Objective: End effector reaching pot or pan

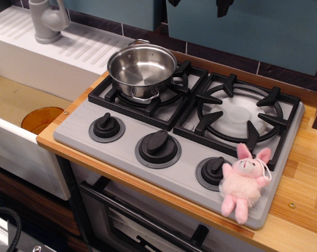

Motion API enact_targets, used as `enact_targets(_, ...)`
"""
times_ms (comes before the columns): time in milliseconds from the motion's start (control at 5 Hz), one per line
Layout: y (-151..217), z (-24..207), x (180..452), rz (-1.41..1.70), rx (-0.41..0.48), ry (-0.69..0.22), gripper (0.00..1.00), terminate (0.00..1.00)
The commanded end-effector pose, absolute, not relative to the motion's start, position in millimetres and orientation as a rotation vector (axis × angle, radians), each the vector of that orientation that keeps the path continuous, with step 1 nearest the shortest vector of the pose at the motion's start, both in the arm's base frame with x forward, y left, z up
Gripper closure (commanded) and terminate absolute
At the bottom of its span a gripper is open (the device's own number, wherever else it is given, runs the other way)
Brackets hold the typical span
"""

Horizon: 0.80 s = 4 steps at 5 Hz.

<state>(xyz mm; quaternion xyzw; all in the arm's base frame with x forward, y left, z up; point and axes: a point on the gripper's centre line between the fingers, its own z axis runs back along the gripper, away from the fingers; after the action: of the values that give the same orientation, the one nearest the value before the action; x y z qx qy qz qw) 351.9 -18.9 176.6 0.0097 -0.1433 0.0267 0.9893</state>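
Observation.image: steel pot upright on left burner grate of grey toy stove, loop handles front and back, inside bare. Right grate carries nothing. Three black knobs along front panel; pink plush bunny lies beside rightmost knob. Gripper: only dark tips at top edge, well apart from pot; jaw opening cannot be told.
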Motion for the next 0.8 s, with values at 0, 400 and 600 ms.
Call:
enact_targets(0,-18.9,176.6,351.9,0.053,0.019,-0.288,0.0,0.0)
enact_targets(400,-16.0,183.1,392.9,0.068,0.049,-0.26,0.0,0.0)
enact_targets(600,-18.8,183.9,408.3,0.079,0.061,-0.255,0.0,0.0)
